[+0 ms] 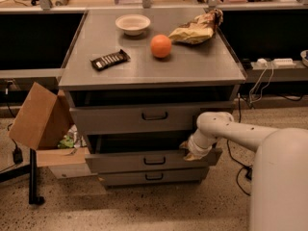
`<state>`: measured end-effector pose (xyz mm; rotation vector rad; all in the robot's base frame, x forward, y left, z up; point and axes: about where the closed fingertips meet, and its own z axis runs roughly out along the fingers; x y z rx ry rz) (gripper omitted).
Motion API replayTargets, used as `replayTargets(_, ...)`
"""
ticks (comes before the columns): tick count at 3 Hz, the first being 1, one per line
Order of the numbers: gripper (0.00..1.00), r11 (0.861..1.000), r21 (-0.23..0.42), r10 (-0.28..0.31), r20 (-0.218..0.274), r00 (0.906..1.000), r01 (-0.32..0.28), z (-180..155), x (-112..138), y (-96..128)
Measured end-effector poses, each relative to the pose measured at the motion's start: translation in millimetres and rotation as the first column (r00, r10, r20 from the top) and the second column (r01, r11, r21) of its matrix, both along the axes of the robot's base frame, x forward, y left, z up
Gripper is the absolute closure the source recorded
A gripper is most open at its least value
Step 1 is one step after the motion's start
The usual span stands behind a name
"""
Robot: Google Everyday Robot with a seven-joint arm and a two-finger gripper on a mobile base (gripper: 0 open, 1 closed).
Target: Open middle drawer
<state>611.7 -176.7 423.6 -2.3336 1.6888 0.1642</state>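
Observation:
The grey cabinet has three drawers. The middle drawer (120, 161), with a small dark loop handle (154, 160), is pulled partly out, and a dark gap shows above its front. My gripper (189, 150) is at the right end of this drawer's top edge, touching or hooked on it, at the tip of my white arm (226, 129). The tallest top drawer (110, 119) also stands slightly out. The slimmest bottom drawer (125, 178) is closed.
On the cabinet top (192, 66) lie a white bowl (133, 24), an orange (160, 46), a chip bag (196, 29) and a dark snack bar (110, 59). A cardboard box (36, 117) and a black stand leg (32, 177) are at the left. Cables (255, 85) hang at the right.

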Motion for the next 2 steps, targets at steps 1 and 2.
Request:
replayTargets(1, 0.61, 1.000, 0.000, -0.001, -0.004, 1.0000, 0.001, 0.1, -0.9, 0.7)
replayTargets(2, 0.40, 1.000, 0.000, -0.001, -0.004, 1.0000, 0.001, 0.1, -0.9, 0.7)
